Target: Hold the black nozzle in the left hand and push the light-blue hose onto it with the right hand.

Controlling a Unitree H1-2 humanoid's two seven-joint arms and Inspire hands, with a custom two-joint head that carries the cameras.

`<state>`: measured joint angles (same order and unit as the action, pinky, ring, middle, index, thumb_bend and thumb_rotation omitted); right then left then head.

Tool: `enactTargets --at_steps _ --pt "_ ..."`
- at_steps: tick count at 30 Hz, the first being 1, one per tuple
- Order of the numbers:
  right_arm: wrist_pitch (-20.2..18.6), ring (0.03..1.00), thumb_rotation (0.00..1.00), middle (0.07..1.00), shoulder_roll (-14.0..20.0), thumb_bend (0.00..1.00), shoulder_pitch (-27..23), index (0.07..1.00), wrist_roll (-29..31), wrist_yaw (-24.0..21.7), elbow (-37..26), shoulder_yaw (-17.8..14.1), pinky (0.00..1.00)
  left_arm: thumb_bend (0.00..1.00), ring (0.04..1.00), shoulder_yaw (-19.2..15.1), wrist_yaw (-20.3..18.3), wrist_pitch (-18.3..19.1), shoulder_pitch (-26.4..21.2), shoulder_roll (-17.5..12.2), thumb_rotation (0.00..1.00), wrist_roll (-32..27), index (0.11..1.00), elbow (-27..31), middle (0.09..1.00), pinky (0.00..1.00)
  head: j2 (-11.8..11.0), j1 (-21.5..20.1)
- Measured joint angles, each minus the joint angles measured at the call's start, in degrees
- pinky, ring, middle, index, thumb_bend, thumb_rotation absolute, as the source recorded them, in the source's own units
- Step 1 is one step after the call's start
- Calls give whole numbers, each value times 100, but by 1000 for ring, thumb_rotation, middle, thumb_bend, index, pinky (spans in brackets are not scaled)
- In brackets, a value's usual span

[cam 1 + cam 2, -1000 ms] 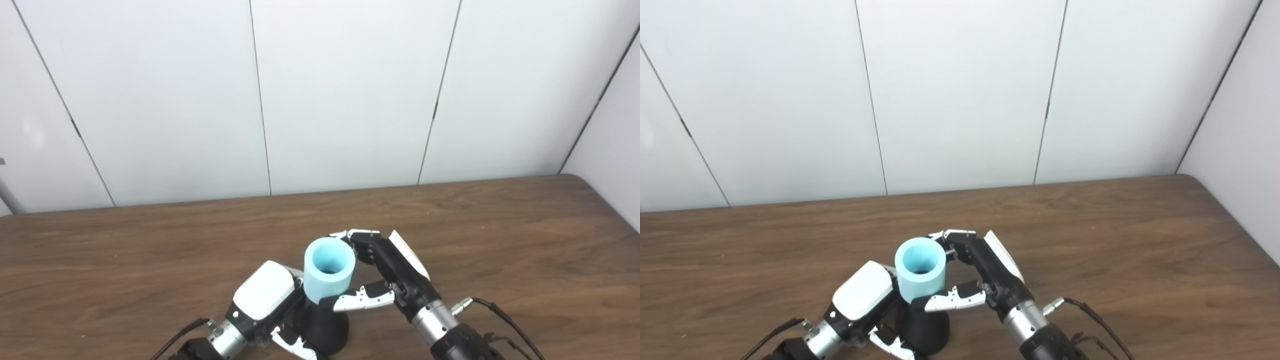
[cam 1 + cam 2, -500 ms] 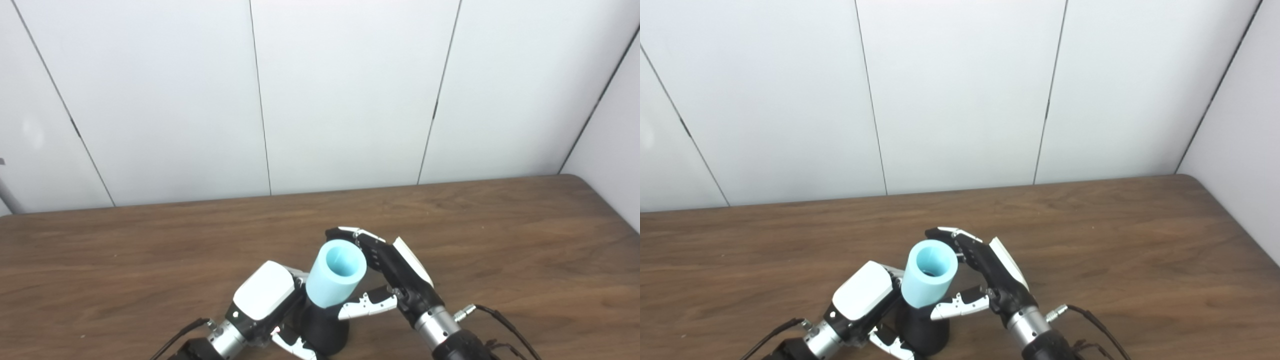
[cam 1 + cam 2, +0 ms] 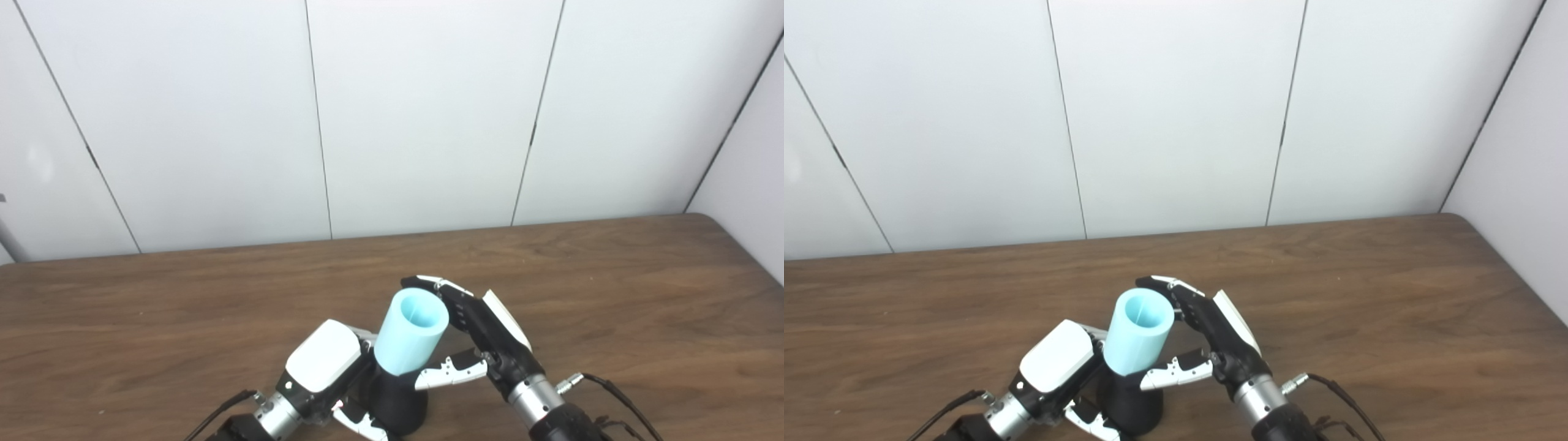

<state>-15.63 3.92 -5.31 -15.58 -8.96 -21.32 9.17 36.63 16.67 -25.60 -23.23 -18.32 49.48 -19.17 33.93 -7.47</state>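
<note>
The black nozzle (image 3: 399, 403) stands near the table's front edge with its wide base down. My left hand (image 3: 324, 367) is wrapped around its left side and holds it. The light-blue hose (image 3: 410, 332), a short thick tube, sits on the nozzle's top and leans up and to the right, its open end facing the camera. My right hand (image 3: 484, 340) is loosely around the hose from the right, fingers over the far rim and thumb under the near side. In the right eye view the hose (image 3: 1139, 334) and nozzle (image 3: 1127, 401) look the same.
The brown wooden table (image 3: 612, 294) stretches back to a white panelled wall. Cables (image 3: 606, 389) trail from both wrists at the bottom edge. Nothing else stands on the table.
The hose has tipped from nearly upright to leaning right and away, and my right hand has shifted slightly right and down with it. The left hand and nozzle have stayed put.
</note>
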Motion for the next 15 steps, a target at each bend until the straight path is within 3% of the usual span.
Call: enactTargets --at_steps 15 --pt "14 742 98 739 137 850 -19 710 -3 -44 -1 81 645 523 454 0 4 -1 0 1 0 1 472 0 497 365 -18 0"
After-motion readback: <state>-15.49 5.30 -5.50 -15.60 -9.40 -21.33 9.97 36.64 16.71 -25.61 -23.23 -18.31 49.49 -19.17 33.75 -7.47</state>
